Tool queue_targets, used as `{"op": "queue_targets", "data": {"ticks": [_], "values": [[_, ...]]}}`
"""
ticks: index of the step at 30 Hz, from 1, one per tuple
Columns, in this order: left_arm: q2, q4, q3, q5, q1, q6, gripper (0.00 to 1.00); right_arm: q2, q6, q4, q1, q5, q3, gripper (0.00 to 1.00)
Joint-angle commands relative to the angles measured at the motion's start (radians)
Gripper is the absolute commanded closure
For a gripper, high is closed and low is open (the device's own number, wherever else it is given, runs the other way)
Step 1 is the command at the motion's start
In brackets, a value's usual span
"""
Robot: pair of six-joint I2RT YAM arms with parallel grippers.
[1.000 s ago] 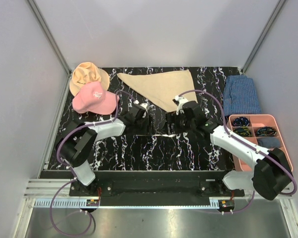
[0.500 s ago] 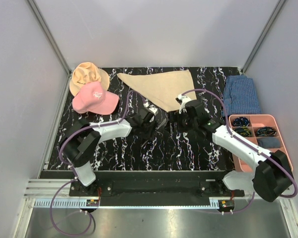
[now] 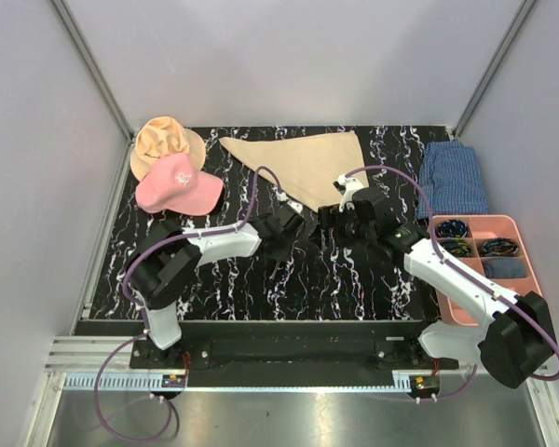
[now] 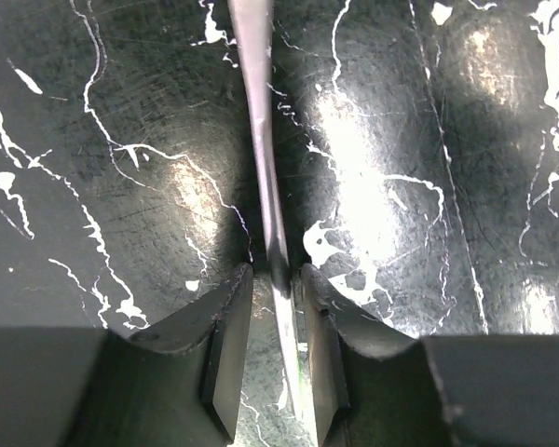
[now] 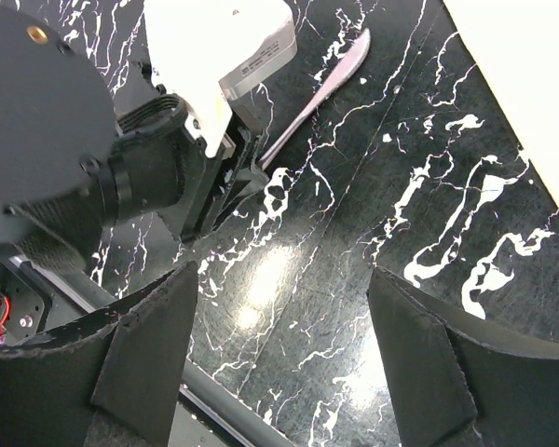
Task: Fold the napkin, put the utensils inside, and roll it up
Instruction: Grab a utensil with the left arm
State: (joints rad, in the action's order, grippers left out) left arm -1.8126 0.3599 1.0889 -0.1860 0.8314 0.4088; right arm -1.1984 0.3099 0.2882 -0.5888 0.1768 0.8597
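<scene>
Utensil is thin, stiff, polished metal, low on the black table near the napkin's tip: light but slippery, so I'd pinch across the narrow handle. Left gripper has its jaws narrow either side of that handle, can't tell if they actually bite; napkin is soft floppy cloth, a triangle at far centre. Right gripper hangs wide apart and empty just beside the left one, crowding the route to the cloth; pink cap, tan hat, blue checked cloth and pink tray sit well clear
</scene>
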Motion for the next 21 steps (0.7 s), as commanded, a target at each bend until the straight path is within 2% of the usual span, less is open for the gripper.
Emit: {"op": "queue_targets", "data": {"ticks": [1, 3, 6, 9, 10, 21], "values": [[-0.094, 0.077, -0.026, -0.020, 0.038, 0.073, 0.67, 0.006, -0.018, -0.003, 0.004, 0.006, 0.021, 0.18], [-0.111, 0.076, -0.030, -0.017, 0.048, 0.099, 0.69, 0.003, -0.020, -0.001, 0.004, 0.004, 0.019, 0.18], [-0.132, 0.074, -0.043, 0.008, 0.051, 0.123, 0.77, 0.010, -0.022, -0.003, 0.004, 0.003, 0.019, 0.18], [-0.145, 0.070, -0.049, 0.025, 0.051, 0.131, 0.91, 0.011, -0.020, -0.001, 0.004, -0.002, 0.016, 0.18], [-0.143, 0.065, -0.050, 0.025, 0.051, 0.134, 1.00, 0.011, -0.020, -0.001, 0.004, -0.002, 0.016, 0.18], [-0.047, 0.062, 0.058, -0.009, 0.038, 0.159, 1.00, 0.010, -0.011, -0.003, 0.009, -0.028, 0.021, 0.18]]}}
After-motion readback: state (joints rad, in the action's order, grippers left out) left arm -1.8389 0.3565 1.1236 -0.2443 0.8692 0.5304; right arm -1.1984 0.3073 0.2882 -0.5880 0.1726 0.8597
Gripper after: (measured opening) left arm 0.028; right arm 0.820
